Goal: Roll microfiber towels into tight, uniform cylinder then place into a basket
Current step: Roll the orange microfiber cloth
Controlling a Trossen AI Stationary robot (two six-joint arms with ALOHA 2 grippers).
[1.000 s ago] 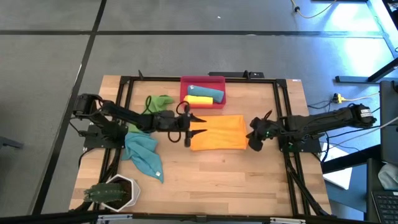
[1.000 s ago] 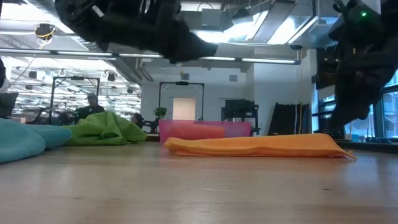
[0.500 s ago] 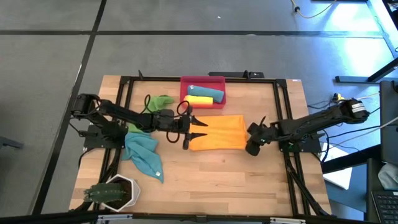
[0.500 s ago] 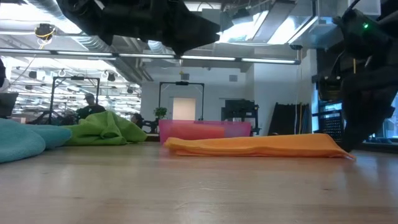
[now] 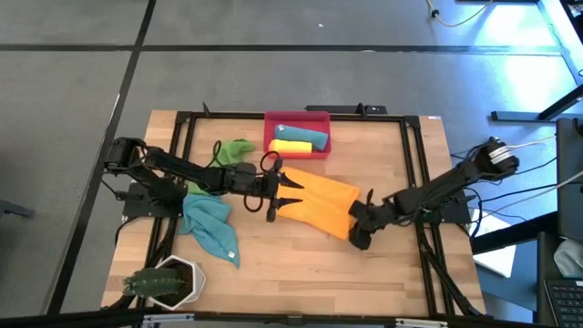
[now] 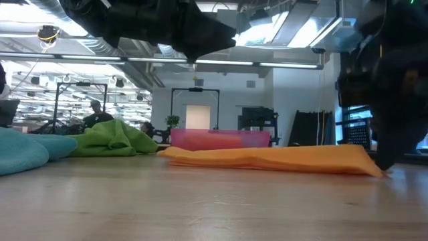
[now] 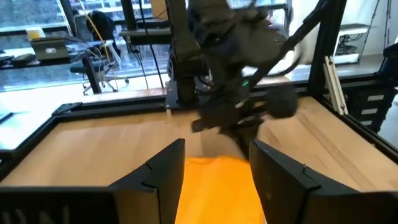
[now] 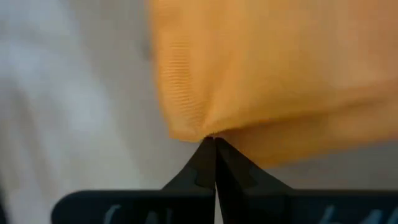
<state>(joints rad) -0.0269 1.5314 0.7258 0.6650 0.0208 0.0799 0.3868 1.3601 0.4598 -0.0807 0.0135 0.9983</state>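
Red-pink basket point(image 5: 297, 135) sits just beyond the left gripper point(image 5: 290, 189) and holds two rolled towels side by side, a teal roll point(image 5: 305, 135) and a yellow roll point(image 5: 292, 147). Right gripper point(image 5: 362, 230) has its fingers pressed together, pinching the near corner of the flat orange towel point(image 5: 322, 202), its arm stretched low and diagonal in from the right table edge. Left gripper hovers with fingers spread over the towel's opposite edge, touching nothing I can confirm; green towel point(image 5: 233, 148) and teal towel point(image 5: 210, 224) lie behind it along its outstretched arm.
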